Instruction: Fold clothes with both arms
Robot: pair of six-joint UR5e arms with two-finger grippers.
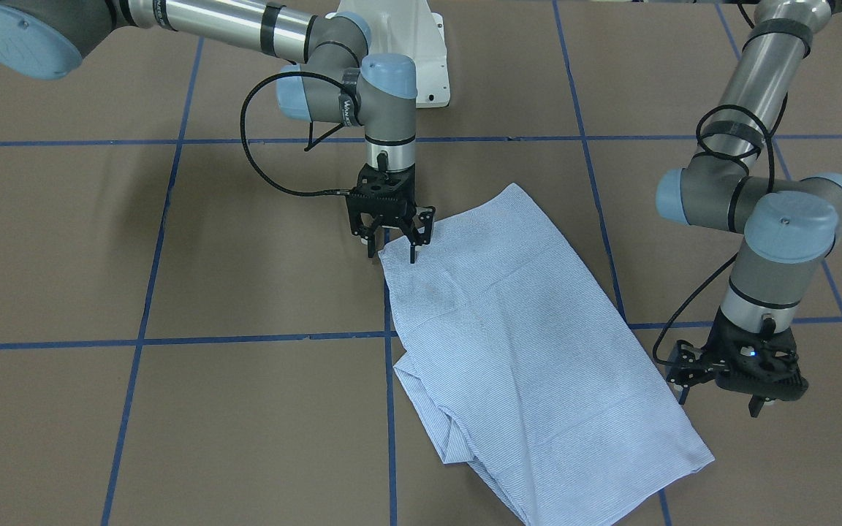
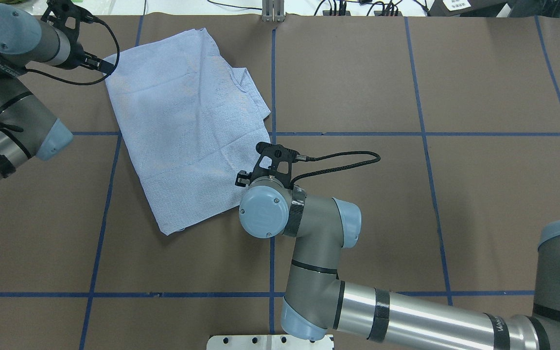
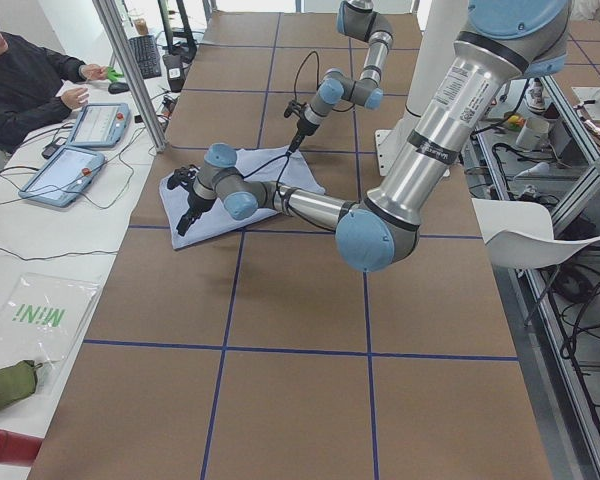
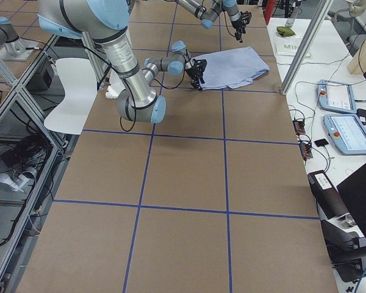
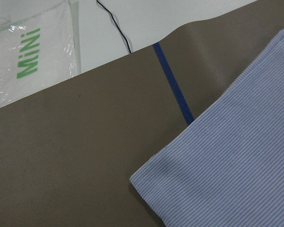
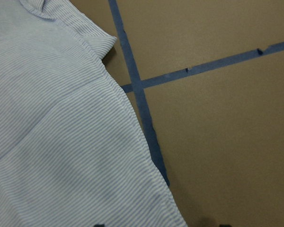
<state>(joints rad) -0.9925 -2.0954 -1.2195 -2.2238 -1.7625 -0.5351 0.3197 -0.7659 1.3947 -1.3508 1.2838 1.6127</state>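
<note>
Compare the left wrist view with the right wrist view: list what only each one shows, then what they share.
Only the left wrist view: a clear plastic bag with green lettering, a thin black cable, and a pale surface beyond the brown table cover. Only the right wrist view: two blue tape lines crossing, and a folded flap of cloth. Both: the light blue striped shirt lying on the brown cover, with blue tape by its edge.

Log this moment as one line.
shirt: partly folded, lying flat | right claw: open, over shirt corner | left claw: open, beside shirt edge
</note>
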